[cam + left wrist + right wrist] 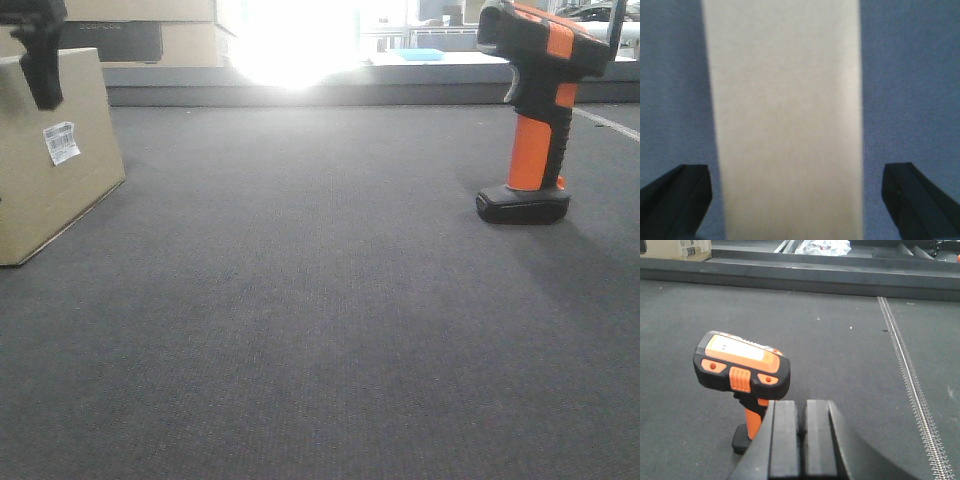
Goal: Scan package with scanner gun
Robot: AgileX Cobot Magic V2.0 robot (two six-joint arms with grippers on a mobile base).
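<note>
Your left gripper (797,200) hangs spread wide over the box (785,120), touching nothing; your right gripper (802,440) is pressed closed and empty beside the scanner (742,370), which stands upright at the right of the dark carpet (320,330). Nudge that glossy, top-heavy plastic pistol and it may topple; the matte cardboard could slide.

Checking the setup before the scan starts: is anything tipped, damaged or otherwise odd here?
Nothing stands out. The scanner stands upright on its foot on the mat. The box sits flat, its label slightly crooked but intact. The left gripper hangs over the box with jaws wide; the right gripper is shut beside the scanner.
</note>
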